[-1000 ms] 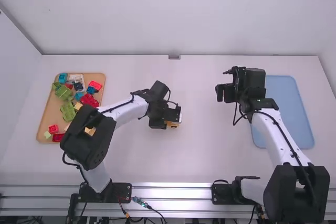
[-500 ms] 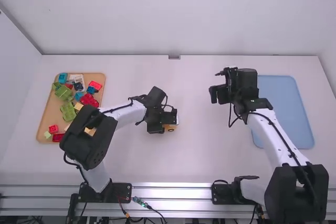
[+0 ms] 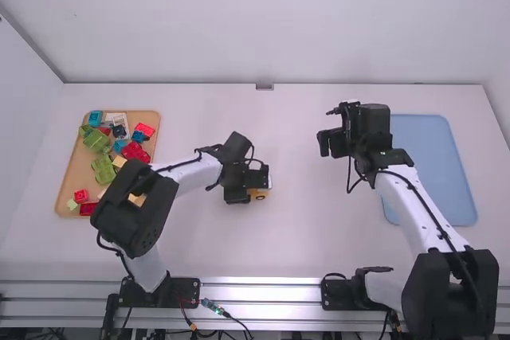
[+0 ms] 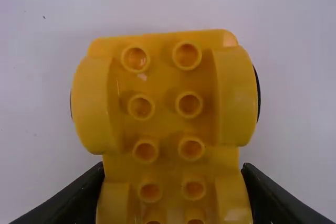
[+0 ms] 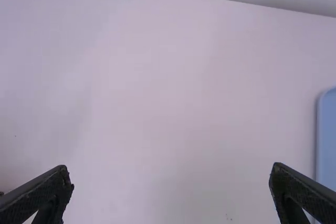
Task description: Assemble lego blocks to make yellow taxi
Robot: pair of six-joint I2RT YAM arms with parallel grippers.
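Observation:
Near the table's middle, my left gripper (image 3: 256,181) is low over the yellow car base (image 3: 259,194), whose side shows beside it. In the left wrist view the yellow base (image 4: 165,103) lies studs toward the camera, with rounded fenders and dark wheel edges at its sides. My left gripper (image 4: 173,184) is partly open around its narrower part, one finger at each side. Right of the middle, my right gripper (image 3: 325,143) hangs over the table, away from the base. In the right wrist view my right gripper (image 5: 171,177) stands open with nothing between its fingers.
A wooden tray (image 3: 65,189) at the left holds green (image 3: 103,169), red (image 3: 135,151), blue and yellow blocks. The blue tray (image 3: 438,165) lies at the right, partly behind the right arm. A small metal bracket (image 3: 264,87) sits at the table's far edge.
My left gripper has shifted slightly left and toward the camera, and the yellow base has moved with it. My right gripper has moved a little left. Both look still since half a second ago.

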